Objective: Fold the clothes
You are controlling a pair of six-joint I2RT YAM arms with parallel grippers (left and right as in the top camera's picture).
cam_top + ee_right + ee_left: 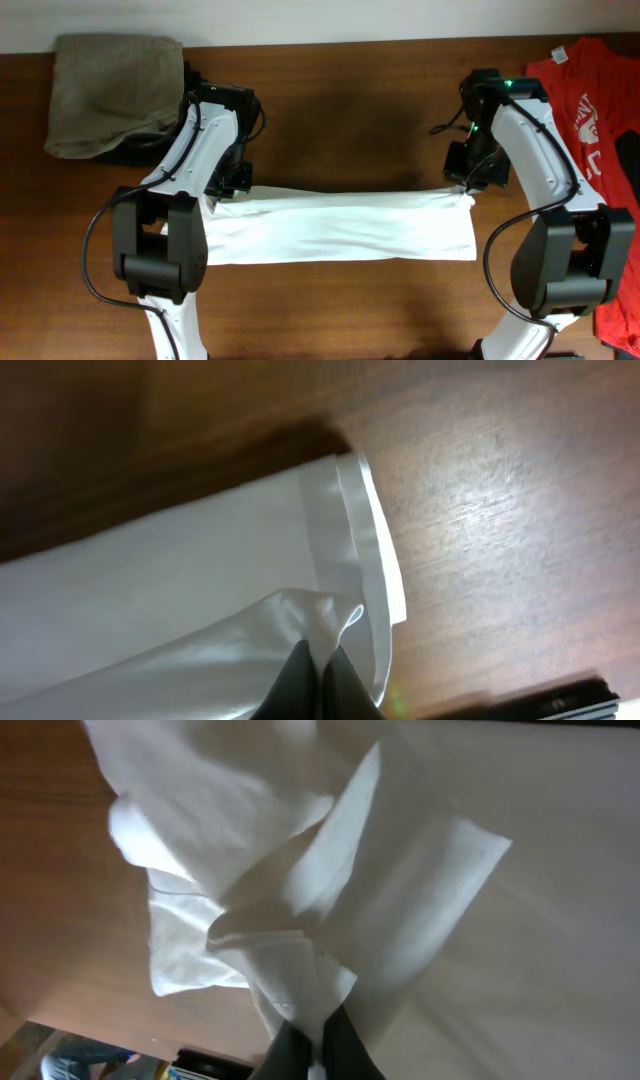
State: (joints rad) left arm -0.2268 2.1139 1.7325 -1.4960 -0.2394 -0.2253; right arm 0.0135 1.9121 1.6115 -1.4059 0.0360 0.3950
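Overhead. The white T-shirt (340, 230) lies mid-surface as a long horizontal band, already doubled lengthwise, running from one arm to the other. The left claw (232, 188) is at the band's left end on its far edge, the right claw (465, 186) at the right end on its far edge. The far edge looks pulled taut between them, likely to keep the band straight and free of wrinkles for the next fold. A khaki garment (115, 90) sits at the far left corner of the wooden surface (340, 110) and a red T-shirt (590, 90) at the right edge, both well apart from the work.

Left wrist. Left claw (318, 1042) is pinched narrow on a bunched wad of white cloth. Several layers gather at the tips, with a loose flap and what looks like a sleeve trailing onto the bare wood. The grip is messy; some layers could slip.

Right wrist. Right claw (318, 675) is pinched tight on a small peak of fabric just inside the hemmed end. The hem lies flat on the wood beside it. This grip is cleaner and takes fewer layers.

Judgement: mid-fold. Both ends are held so the band can be carried or folded over together.
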